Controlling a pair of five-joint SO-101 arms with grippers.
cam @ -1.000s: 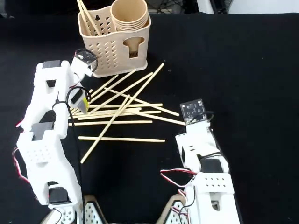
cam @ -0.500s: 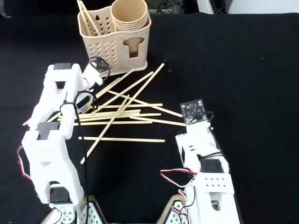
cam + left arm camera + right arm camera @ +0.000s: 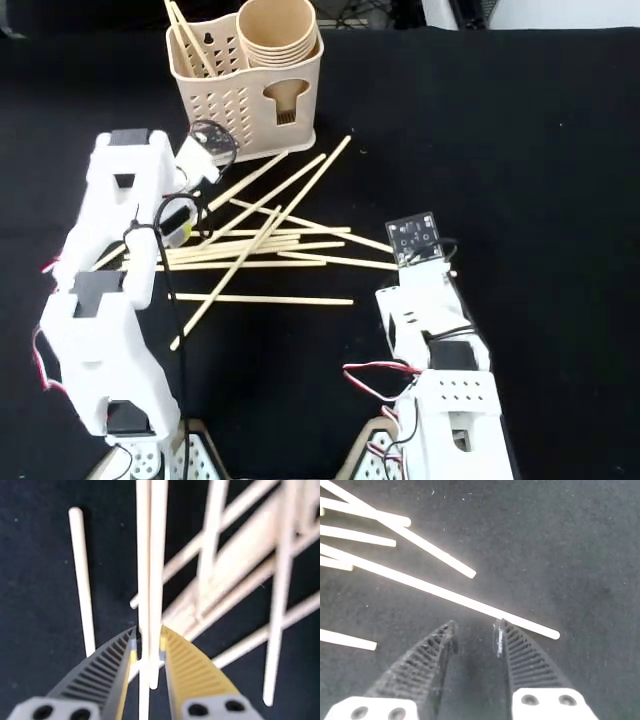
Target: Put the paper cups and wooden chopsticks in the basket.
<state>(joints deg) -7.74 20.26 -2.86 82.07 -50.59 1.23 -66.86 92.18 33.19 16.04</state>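
Chopsticks, the wooden chopsticks (image 3: 262, 243) of the task, lie in a loose crossed heap on the black counter (image 3: 520, 150), between the two arms and in front of the basket (image 3: 232, 112). One stick (image 3: 260, 298) lies by itself just on the near side of the heap. The basket stands upright at the far side of the counter. A nested stack of paper cups (image 3: 277, 30) fills one compartment, and a few chopsticks (image 3: 190, 42) lean in the other.

The left end effector (image 3: 148, 632) is down at the left end of the heap. Its jaws are drawn almost together, and a pair of sticks (image 3: 150, 555) lying side by side is pinched between the fingertips. The rest of the heap fans out just beyond it in the left wrist view.

The right end effector (image 3: 475, 630) hangs over bare counter at the right edge of the heap. Its jaws are parted and hold nothing. One long chopstick (image 3: 445, 594) runs across just past the fingertips, its end near one of them.
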